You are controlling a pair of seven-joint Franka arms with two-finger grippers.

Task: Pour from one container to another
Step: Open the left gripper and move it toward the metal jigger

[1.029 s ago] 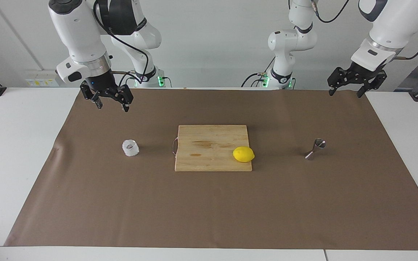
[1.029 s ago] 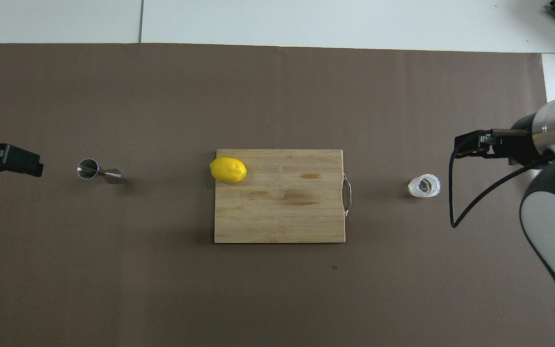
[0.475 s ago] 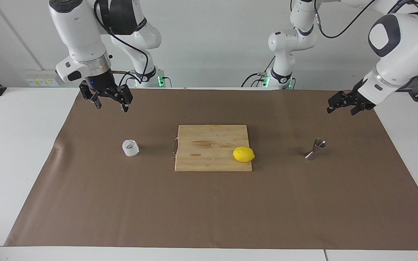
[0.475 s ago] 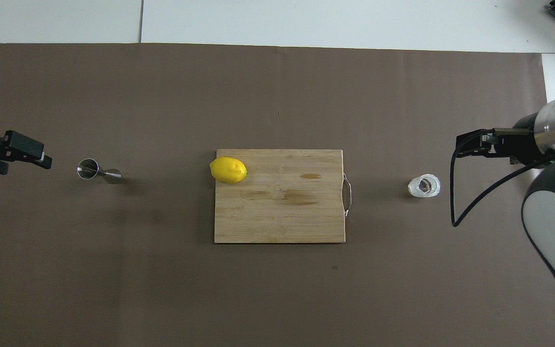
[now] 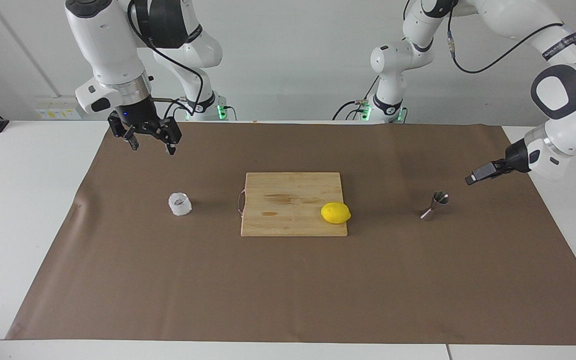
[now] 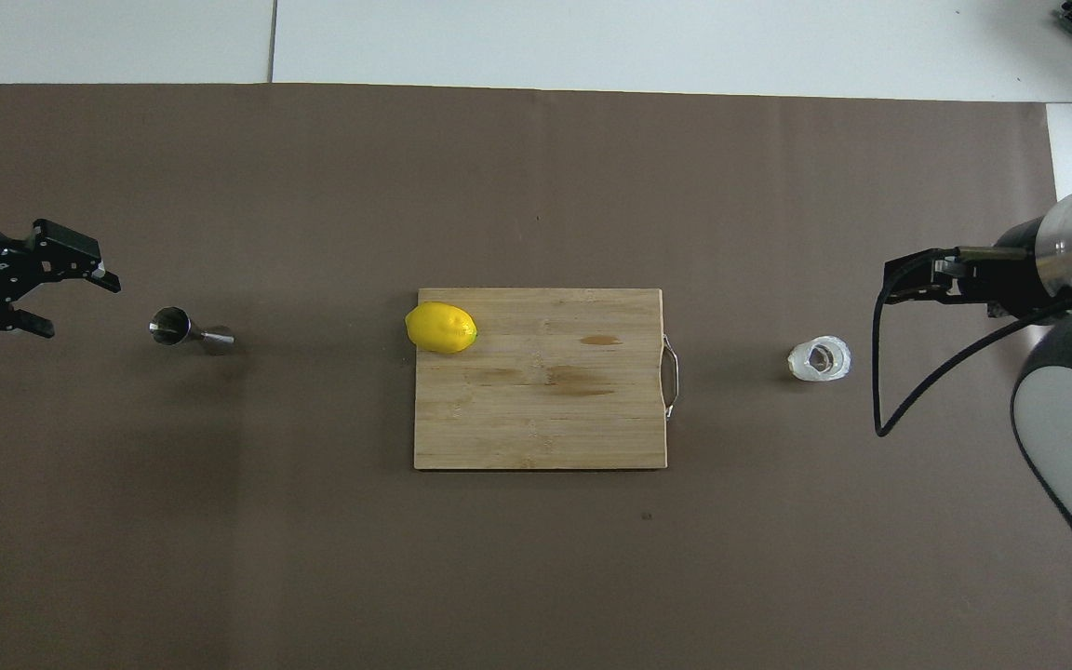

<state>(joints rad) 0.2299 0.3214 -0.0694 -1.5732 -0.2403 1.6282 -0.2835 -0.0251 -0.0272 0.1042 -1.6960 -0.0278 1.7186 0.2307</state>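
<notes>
The approach step is in hand, I judge: nothing is gripped. The left gripper (image 5: pixel 474 178), jaws spread apart in the overhead view, hangs just beside the small shiny steel hourglass jigger (image 5: pixel 435 205) standing on the table (image 5: pixel 13 200) toward the left arm's end. The right gripper (image 5: pixel 150 139), jaws parted and empty, hangs over the brown mat (image 5: pixel 288 290) near the squat translucent whitish cup (image 5: pixel 180 204), which stands toward the right arm's end. Next, the left one should descend and clamp squarely. One cup, one jigger, one yellow lemon (image 5: pixel 335 213), one wooden cutting board (image 5: pixel 288 200).
</notes>
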